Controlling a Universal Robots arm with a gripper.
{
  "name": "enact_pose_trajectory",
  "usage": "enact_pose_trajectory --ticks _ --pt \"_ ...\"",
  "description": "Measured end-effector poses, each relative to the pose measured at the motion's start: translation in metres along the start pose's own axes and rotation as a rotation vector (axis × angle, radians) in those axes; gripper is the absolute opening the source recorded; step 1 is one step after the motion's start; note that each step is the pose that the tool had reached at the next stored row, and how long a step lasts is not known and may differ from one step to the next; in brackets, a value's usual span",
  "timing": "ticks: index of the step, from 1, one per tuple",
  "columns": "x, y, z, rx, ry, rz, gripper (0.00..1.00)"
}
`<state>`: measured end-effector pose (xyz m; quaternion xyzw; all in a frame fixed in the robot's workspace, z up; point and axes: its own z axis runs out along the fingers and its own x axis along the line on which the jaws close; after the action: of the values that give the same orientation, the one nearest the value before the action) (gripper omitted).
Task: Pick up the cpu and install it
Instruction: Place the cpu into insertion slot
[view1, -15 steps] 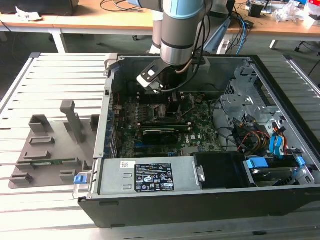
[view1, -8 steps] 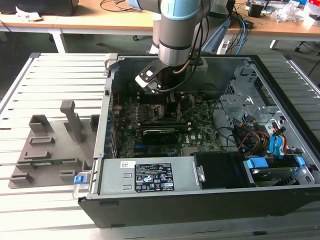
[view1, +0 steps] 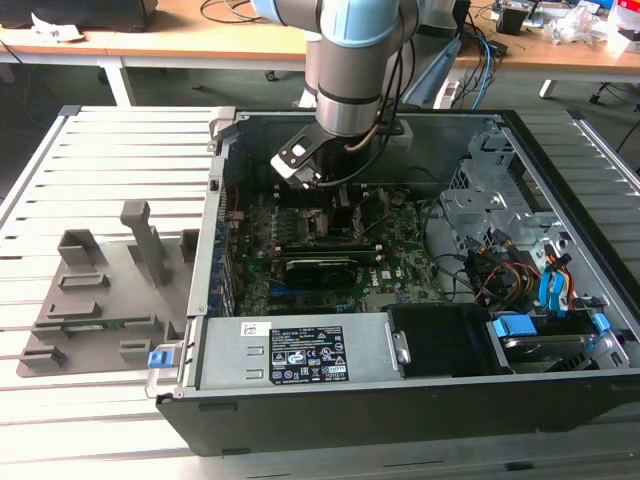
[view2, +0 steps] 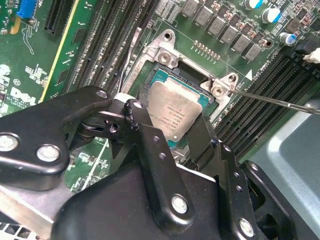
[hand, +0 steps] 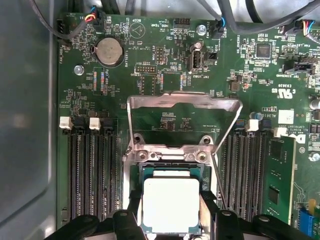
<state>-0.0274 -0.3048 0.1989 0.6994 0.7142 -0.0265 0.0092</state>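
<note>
The cpu (view2: 175, 109), a flat square chip with a silvery top, lies level in the open socket (hand: 170, 153) on the green motherboard. In both wrist views my gripper (view2: 170, 127) is low over it, one black finger (view2: 134, 114) against one edge and the other pressed on the opposite edge. In the first wrist view the cpu (hand: 171, 202) sits between the fingertips (hand: 133, 206) of the gripper (hand: 171, 209). The socket's metal load plate (hand: 185, 100) stands flipped open. In the exterior view the gripper (view1: 335, 205) reaches down inside the computer case (view1: 215, 230).
Memory slots (hand: 95, 170) flank the socket, with one memory stick (hand: 280, 180) fitted. The thin socket lever (view2: 280, 97) sticks out sideways. A power supply (view1: 300, 355), drive cage (view1: 490, 200) and cables (view1: 520, 270) crowd the case. Grey holder blocks (view1: 100, 290) stand at the exterior view's left.
</note>
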Motion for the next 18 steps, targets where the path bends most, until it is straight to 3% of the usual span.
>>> enact_pose_trajectory --ticks 8,9,10,13,16,18 --pt "0.0005 0.0002 0.0025 -0.0006 0.0007 0.0 0.55" --pt "0.0003 0.0001 0.0023 -0.0001 -0.0002 0.0 0.62" --pt "0.0003 0.0001 0.0023 0.0 -0.0004 0.0 0.62" --pt "0.0 -0.0001 -0.0051 -0.0001 -0.0007 0.0 0.62" --pt "-0.0004 -0.0006 -0.0215 -0.0002 -0.0006 0.0 0.6" --pt "-0.0007 -0.0009 -0.0268 -0.0001 -0.0004 0.0 0.47"
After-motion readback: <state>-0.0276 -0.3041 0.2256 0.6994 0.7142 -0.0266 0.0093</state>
